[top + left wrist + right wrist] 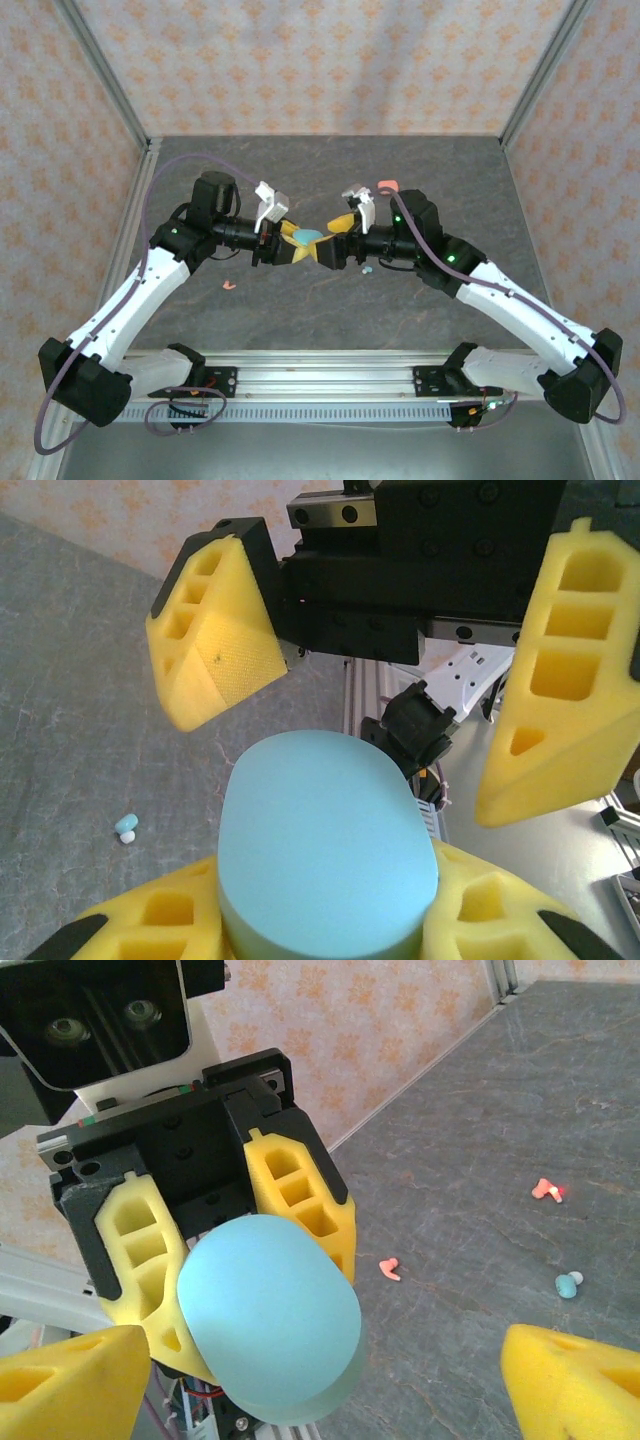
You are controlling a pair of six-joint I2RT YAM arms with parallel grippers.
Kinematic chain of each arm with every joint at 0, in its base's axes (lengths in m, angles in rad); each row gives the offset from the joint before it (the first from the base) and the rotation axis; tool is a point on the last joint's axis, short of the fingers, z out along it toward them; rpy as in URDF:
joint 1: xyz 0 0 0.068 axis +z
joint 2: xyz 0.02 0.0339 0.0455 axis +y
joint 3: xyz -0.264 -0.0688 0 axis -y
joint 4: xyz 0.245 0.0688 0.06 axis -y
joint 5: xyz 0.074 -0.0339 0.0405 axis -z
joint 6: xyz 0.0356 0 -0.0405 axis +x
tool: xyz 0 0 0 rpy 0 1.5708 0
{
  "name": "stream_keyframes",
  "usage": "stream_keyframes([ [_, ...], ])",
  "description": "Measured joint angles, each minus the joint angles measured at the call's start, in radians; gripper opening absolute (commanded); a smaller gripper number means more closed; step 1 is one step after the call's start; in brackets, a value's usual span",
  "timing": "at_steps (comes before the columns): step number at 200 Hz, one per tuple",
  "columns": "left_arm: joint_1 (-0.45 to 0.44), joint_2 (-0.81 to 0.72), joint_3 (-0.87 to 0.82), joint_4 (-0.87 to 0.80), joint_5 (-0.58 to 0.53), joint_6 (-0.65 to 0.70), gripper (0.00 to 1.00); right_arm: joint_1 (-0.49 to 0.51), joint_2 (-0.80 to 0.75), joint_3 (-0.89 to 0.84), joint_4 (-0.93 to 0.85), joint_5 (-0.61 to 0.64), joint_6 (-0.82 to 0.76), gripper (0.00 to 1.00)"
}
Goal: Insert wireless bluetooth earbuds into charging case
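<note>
A teal-blue oval charging case (pixel 306 238) hangs above the table's middle, with my left gripper (pixel 285 243) shut on it. In the left wrist view the case (pixel 325 850) sits between the yellow fingers (pixel 150 915) of that gripper (pixel 320 905). My right gripper (pixel 338 240) faces it, open, one finger on either side of the case and apart from it. The right wrist view shows the case (pixel 270 1315) ahead of my open right gripper (pixel 320 1365). On the table lie two teal earbuds (pixel 568 1284) and two coral-pink earbuds (pixel 390 1269) (pixel 545 1189).
A coral-pink oval case (pixel 388 185) lies at the back, right of centre. One pink earbud (pixel 229 284) lies left of the grippers and a teal one (pixel 366 270) below the right gripper. The aluminium rail (pixel 330 375) runs along the near edge.
</note>
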Motion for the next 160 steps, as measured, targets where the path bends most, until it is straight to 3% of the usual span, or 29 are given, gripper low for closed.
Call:
stream_keyframes([
  [74, 0.000, -0.009, 0.000, 0.000, -0.013, -0.021, 0.00, 0.000, 0.021, 0.000, -0.002, 0.000, -0.026, 0.85],
  [129, 0.000, -0.010, 0.000, 0.000, -0.048, -0.037, 0.00, 0.000, 0.021, 0.006, -0.022, 0.055, -0.040, 0.72],
  [160, 0.000, -0.011, 0.000, 0.013, -0.077, -0.055, 0.00, 0.001, 0.029, 0.034, -0.054, 0.105, -0.042, 0.70],
])
